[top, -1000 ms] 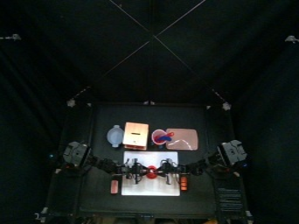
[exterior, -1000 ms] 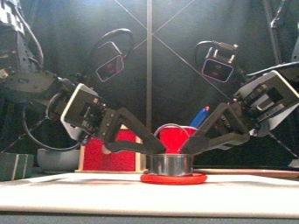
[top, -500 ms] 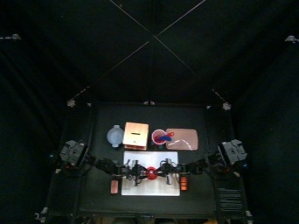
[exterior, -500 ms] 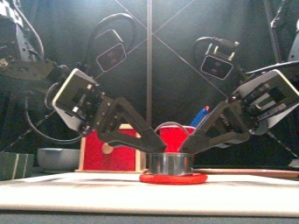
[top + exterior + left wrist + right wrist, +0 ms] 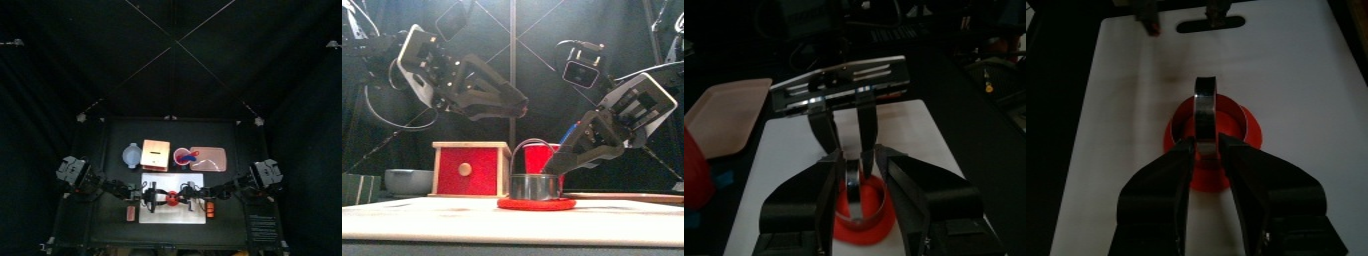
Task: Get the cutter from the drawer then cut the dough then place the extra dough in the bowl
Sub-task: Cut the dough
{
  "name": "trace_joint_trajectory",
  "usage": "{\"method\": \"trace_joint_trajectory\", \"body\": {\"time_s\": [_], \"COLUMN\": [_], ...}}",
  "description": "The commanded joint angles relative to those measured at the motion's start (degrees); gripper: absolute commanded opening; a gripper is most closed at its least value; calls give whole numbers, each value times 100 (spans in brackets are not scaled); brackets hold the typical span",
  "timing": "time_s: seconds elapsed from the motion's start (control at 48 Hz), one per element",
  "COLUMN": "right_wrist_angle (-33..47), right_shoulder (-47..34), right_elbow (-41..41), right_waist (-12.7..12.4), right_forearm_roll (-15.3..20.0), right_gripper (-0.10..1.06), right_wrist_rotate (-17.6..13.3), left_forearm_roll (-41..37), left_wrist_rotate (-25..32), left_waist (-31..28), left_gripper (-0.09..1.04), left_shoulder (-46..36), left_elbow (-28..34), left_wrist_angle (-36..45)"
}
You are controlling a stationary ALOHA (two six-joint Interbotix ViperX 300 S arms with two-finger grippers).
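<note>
A round metal cutter [image 5: 536,186] stands pressed on the flat red dough disc [image 5: 536,204] on the white cutting board [image 5: 422,210]. My right gripper [image 5: 556,172] reaches down from the right and is shut on the cutter's [image 5: 1204,112] rim, right over the dough [image 5: 1240,135]. My left gripper [image 5: 510,102] hangs open well above the cutter, up and to the left of it. In the left wrist view the cutter [image 5: 858,190] and dough [image 5: 865,232] lie below the gap between the left gripper's jaws [image 5: 867,160].
The wooden box with the red drawer front [image 5: 469,170] stands behind the board at the left, with the blue-grey bowl [image 5: 402,180] further left. A red cup [image 5: 543,155] with toy knives sits beside the pink tray [image 5: 211,158] behind.
My left gripper has let go of the cutter and risen up. The right gripper has stayed on the cutter.
</note>
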State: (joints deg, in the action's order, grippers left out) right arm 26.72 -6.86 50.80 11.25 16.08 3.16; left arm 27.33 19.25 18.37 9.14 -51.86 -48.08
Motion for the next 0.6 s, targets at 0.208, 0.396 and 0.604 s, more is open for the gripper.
{"method": "trace_joint_trajectory", "body": {"time_s": [0.208,0.396,0.604], "right_wrist_angle": [-1134,-2452,-3357], "right_shoulder": [686,729,738], "right_elbow": [-448,-949,-1380], "right_waist": [-422,-448,-439], "right_forearm_roll": [-404,-870,-1239], "right_gripper": [70,70,70], "right_wrist_rotate": [9,-53,-53], "left_forearm_roll": [149,229,299], "left_wrist_rotate": [9,18,9], "left_waist": [0,-9,-9], "left_gripper": [63,63,63], "left_shoulder": [281,650,817], "left_elbow": [105,343,527], "left_wrist_angle": [-35,0,281]}}
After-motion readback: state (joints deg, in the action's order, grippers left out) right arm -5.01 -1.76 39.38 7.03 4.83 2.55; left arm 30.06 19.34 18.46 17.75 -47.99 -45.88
